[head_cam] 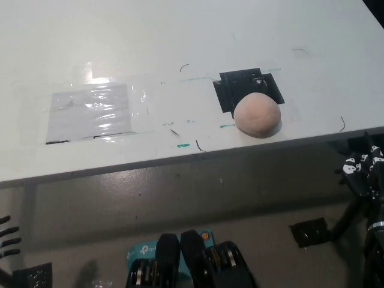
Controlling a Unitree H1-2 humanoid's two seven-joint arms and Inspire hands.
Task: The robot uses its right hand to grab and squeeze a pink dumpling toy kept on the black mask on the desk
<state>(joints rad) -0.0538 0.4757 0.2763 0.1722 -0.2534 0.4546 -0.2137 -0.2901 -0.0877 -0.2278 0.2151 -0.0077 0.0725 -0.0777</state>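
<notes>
The pink dumpling toy (257, 115) lies on the white desk (180, 48), covering the near part of the black mask (240, 85), close to the desk's front edge. My black right hand (364, 168) hangs below and to the right of the desk edge, well apart from the toy, with nothing in it. Its fingers look spread. Only the fingertips of my black left hand (7, 233) show at the far lower left, spread apart and holding nothing.
A shiny clear plastic sheet (93, 112) is taped on the desk's left part. Small pen marks dot the surface around the mask. Below the desk edge is grey floor with a black bracket (309, 231).
</notes>
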